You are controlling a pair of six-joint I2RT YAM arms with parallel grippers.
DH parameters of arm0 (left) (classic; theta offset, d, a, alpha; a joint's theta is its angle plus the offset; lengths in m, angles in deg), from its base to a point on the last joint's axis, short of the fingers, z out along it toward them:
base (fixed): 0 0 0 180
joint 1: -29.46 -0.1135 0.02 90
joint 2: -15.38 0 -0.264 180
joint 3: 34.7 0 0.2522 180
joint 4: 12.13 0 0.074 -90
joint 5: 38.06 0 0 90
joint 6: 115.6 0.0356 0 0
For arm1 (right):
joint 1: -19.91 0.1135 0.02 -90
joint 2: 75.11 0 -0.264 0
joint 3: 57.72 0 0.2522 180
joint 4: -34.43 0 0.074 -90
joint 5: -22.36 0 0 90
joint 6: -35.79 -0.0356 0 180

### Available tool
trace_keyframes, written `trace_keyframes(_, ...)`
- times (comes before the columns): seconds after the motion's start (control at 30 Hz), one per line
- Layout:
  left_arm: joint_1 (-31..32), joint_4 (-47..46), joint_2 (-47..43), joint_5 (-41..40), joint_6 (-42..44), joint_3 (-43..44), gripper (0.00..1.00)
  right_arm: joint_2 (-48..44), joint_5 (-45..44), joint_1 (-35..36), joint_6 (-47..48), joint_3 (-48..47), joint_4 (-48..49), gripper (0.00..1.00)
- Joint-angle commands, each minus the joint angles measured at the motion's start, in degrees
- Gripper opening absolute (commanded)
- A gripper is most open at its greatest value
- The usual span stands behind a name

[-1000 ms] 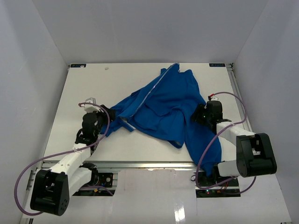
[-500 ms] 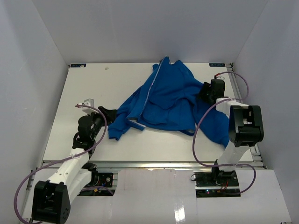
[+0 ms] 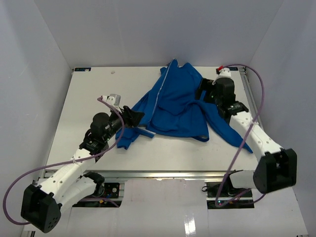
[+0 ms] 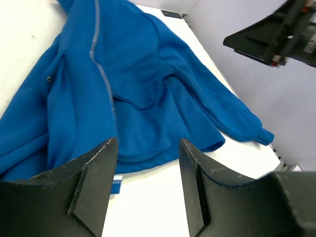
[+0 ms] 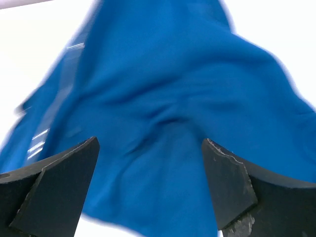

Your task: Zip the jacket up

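The jacket (image 5: 163,113) blurs in right wrist view — edges smeared.

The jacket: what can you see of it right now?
The jacket is soft royal-blue fabric, crumpled and folded over itself on the white table, right of centre. A pale zipper line runs down its front; how far it is zipped cannot be told. One sleeve trails toward the near right. The left claw and right claw stand open at its edges; contact is unclear.

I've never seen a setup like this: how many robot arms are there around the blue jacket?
2. The left arm reaches from the near left corner to the jacket's left edge; the right arm reaches along its right side. None seems hidden.
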Motion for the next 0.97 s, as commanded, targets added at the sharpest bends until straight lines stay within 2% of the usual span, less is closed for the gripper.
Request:
trace_keyframes(0.0, 5.7, 5.1, -3.5, -6.9, 4.9, 1.6, 0.64, -11.4, -3.2, 6.3, -2.4, 3.1, -8.8, 0.9)
trace_keyframes(0.13, 12.2, 3.7, -5.2, -6.7, 7.8, -1.1, 0.66, -19.3, -0.3, 8.3, -4.0, 5.0, -16.0, 0.9)
trace_keyframes(0.2, 16.2, 2.7, -4.5, -5.3, 9.2, -2.0, 0.67, -23.3, 2.2, 9.5, -3.1, 8.6, -16.1, 0.9)
trace_keyframes(0.27, 17.6, 0.9, -5.1, -3.6, 10.0, -3.1, 0.67, -28.4, 4.4, 9.8, -2.5, 13.2, -14.9, 0.9)
trace_keyframes(0.4, 18.4, -5.1, -9.9, -0.2, 10.2, -6.9, 0.84, -35.2, 6.3, 9.9, -0.8, 18.0, -11.1, 0.9)
trace_keyframes(0.43, 18.4, -6.0, -11.7, -0.1, 10.3, -7.9, 0.97, -37.1, 6.3, 9.9, -0.4, 19.3, -10.5, 0.9)
trace_keyframes(0.6, 19.0, -6.7, -15.5, -2.0, 10.7, -9.6, 0.98, -41.1, 3.9, 9.8, 0.8, 22.5, -7.6, 0.9)
trace_keyframes(0.93, 19.3, -4.9, -14.3, -3.2, 11.3, -8.7, 0.98, -42.0, 2.3, 9.9, 0.8, 23.0, -7.5, 0.9)
